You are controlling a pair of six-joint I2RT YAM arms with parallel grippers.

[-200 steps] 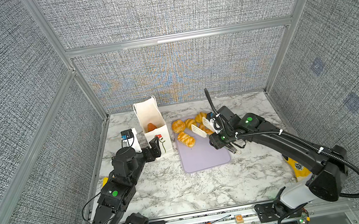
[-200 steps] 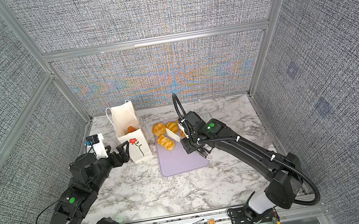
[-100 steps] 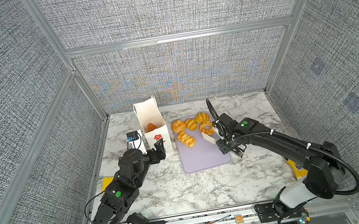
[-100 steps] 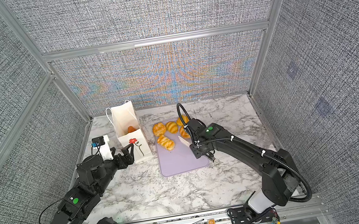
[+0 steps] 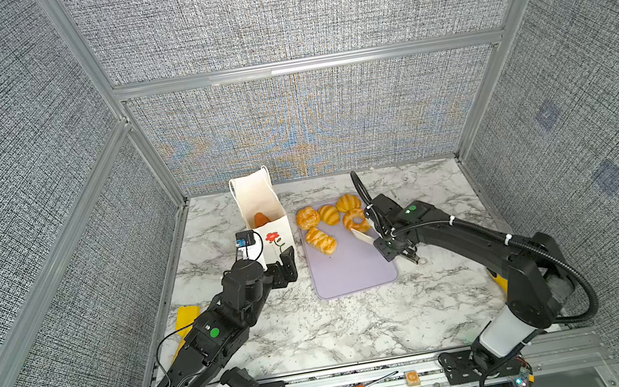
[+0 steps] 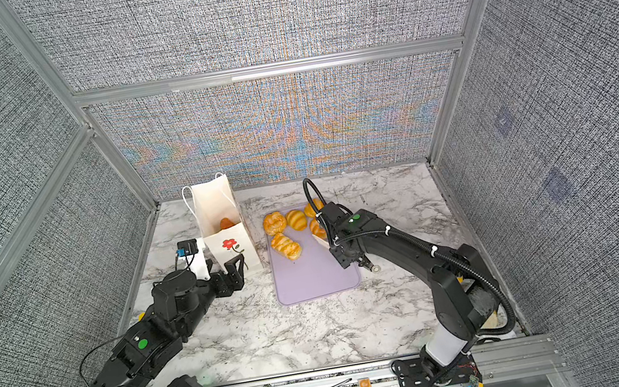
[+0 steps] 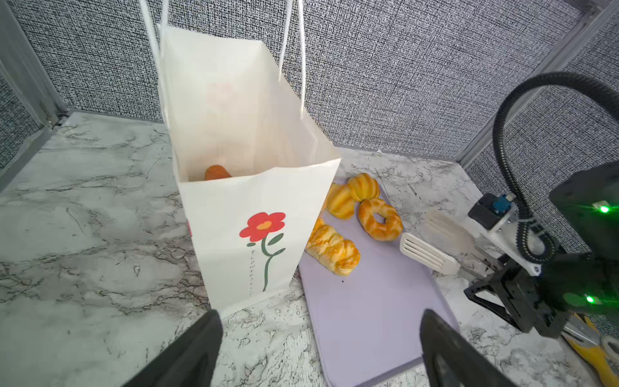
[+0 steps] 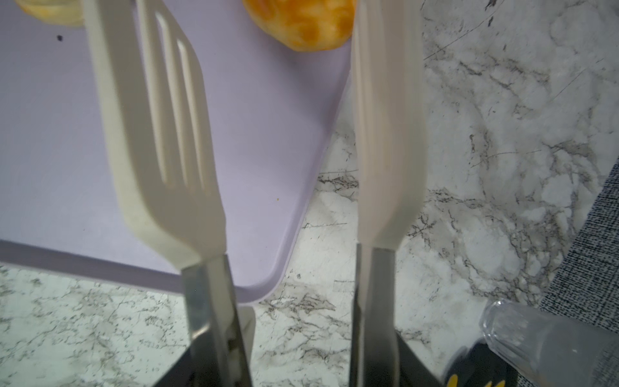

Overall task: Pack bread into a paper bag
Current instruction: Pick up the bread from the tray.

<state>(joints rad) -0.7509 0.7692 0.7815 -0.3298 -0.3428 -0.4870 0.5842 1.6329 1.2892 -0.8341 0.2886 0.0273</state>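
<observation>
Marble tabletop (image 5: 361,321): left jaws gape, right jaws grip tongs (image 8: 385,134), slots seen wrist-side only.

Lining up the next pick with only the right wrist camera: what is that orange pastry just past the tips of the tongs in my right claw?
Observer: A ring doughnut, the piece on the lilac tray nearest the tongs.
Operator: How many pieces are on that tray in all?
Observer: Five, the doughnut included, bunched at the tray's far end.
Operator: And where is the bag? I cannot see it at all.
Observer: The paper bag stands upright and open beside the tray, on the robot's left.
</observation>
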